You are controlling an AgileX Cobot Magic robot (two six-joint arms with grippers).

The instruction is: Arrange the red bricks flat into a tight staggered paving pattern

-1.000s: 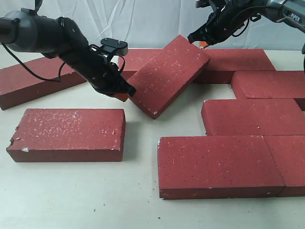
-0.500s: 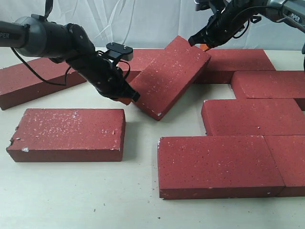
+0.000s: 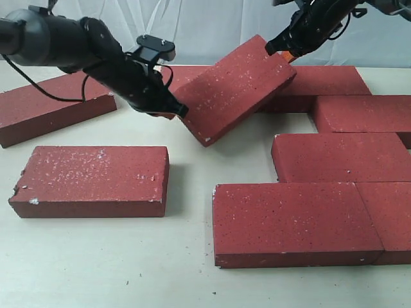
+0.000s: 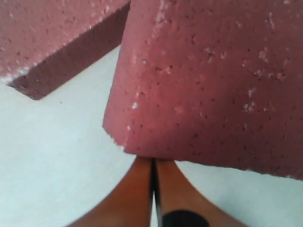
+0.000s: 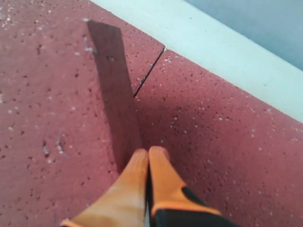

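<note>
One red brick (image 3: 237, 90) is tilted, its far end raised and its near corner low over the table. My left gripper (image 3: 174, 111) is shut, its tips pressed against the brick's lower left end (image 4: 213, 80); the gripper (image 4: 152, 161) holds nothing between its fingers. My right gripper (image 3: 282, 51) is also shut, its orange tips (image 5: 149, 153) butting the brick's upper end face (image 5: 113, 104). Other red bricks lie flat: front left (image 3: 93, 179), back left (image 3: 51, 109), front middle (image 3: 295, 221), right middle (image 3: 340, 157), right back (image 3: 363, 112) and back (image 3: 321, 80).
Another flat brick (image 3: 392, 218) touches the front middle one at the right edge. One more brick (image 3: 186, 76) lies behind the tilted one, under my left arm. Bare pale table (image 3: 96, 256) shows at the front left. A white cloth (image 3: 212, 29) hangs behind.
The tilted brick has risen and shifted back and to the right, pinched between the two shut grippers. Both grippers moved up and back with it.
</note>
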